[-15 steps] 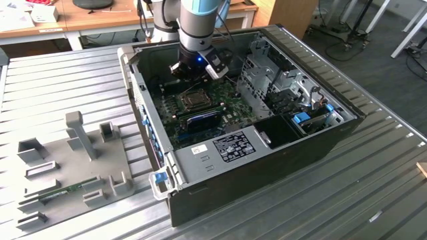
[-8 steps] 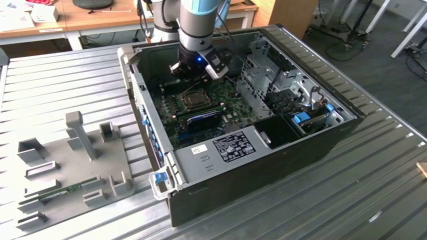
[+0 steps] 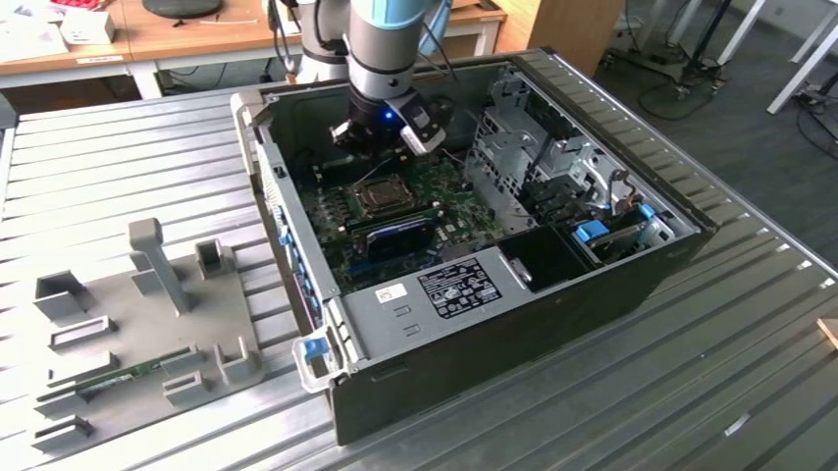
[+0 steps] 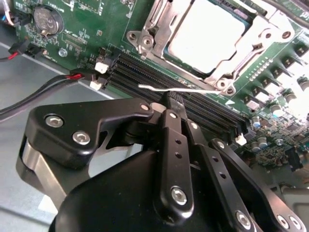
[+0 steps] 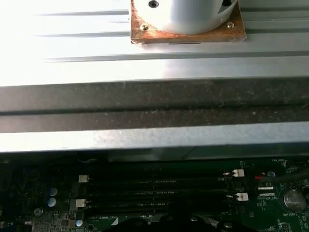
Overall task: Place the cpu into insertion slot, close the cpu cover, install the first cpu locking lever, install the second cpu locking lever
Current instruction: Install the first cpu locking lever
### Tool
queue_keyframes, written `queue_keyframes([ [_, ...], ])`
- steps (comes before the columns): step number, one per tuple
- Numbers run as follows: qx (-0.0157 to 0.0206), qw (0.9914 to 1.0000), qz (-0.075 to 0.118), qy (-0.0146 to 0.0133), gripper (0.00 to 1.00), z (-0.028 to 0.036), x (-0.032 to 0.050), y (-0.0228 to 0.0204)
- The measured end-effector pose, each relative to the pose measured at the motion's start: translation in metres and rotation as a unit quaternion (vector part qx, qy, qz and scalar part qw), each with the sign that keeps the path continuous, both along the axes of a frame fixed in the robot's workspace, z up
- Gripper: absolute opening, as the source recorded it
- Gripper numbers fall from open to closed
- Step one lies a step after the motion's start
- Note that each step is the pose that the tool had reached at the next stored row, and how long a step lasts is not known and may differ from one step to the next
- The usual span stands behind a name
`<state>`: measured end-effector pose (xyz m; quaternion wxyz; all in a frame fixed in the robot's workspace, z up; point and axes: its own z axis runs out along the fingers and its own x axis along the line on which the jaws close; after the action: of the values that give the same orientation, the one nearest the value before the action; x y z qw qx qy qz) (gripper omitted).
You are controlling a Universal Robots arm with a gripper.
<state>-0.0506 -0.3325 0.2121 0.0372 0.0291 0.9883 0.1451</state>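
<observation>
The cpu [image 4: 205,34] lies flat in the insertion slot [image 3: 387,194] on the green motherboard [image 4: 87,19]. Its top looks pale and bright in the second wrist view. The silvery cpu cover [image 4: 160,21] is down around its edges. A thin wire locking lever [image 4: 154,88] runs along the socket's side nearest the memory slots. My gripper [image 4: 171,100] is shut, its black fingertips right at this lever's middle; I cannot tell whether they touch it. In the exterior view the gripper [image 3: 371,147] hangs inside the open computer case, just behind the socket.
Long black memory slots [image 4: 145,72] lie between gripper and socket, also seen in the first wrist view [image 5: 159,186]. Red and black cables [image 4: 48,84] and a coin battery [image 4: 46,19] sit nearby. A drive cage [image 3: 524,147] and case walls [image 3: 275,196] enclose the board. A grey fixture plate [image 3: 131,324] lies on the table.
</observation>
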Motion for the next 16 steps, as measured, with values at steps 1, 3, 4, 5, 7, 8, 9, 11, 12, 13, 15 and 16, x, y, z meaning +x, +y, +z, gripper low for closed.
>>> queue_keyframes([
  [1, 0.0001, 1.00000, 0.000, -0.0001, 0.11, 0.0016, -0.0001, 0.0000],
  [3, 0.0004, 1.00000, 0.000, -0.0001, 0.11, 0.0056, -0.0002, 0.0000],
  [4, 0.0005, 1.00000, 0.000, -0.0001, 0.11, 0.0075, -0.0002, 0.0000],
  [5, 0.0007, 1.00000, 0.000, -0.0001, 0.11, 0.0093, -0.0002, 0.0000],
  [7, 0.0010, 1.00000, 0.000, -0.0001, 0.11, 0.0113, -0.0002, 0.0000],
  [8, 0.0012, 1.00000, 0.000, -0.0001, 0.11, 0.0113, -0.0002, 0.0000],
  [9, 0.0012, 1.00000, 0.000, -0.0001, 0.11, 0.0113, -0.0002, 0.0000],
  [11, 0.0012, 1.00000, 0.000, -0.0010, 0.11, 0.0114, -0.0006, 0.0000],
  [12, 0.0011, 1.00000, 0.000, -0.0024, 0.11, 0.0114, -0.0011, 0.0000],
  [13, 0.0012, 0.99999, 0.000, -0.0043, 0.11, 0.0114, -0.0017, -0.0001],
  [15, 0.0012, 0.99996, 0.002, -0.0086, 0.11, 0.0113, -0.0031, -0.0002],
  [16, 0.0012, 0.99994, 0.003, -0.0105, 0.11, 0.0113, -0.0038, -0.0003],
])
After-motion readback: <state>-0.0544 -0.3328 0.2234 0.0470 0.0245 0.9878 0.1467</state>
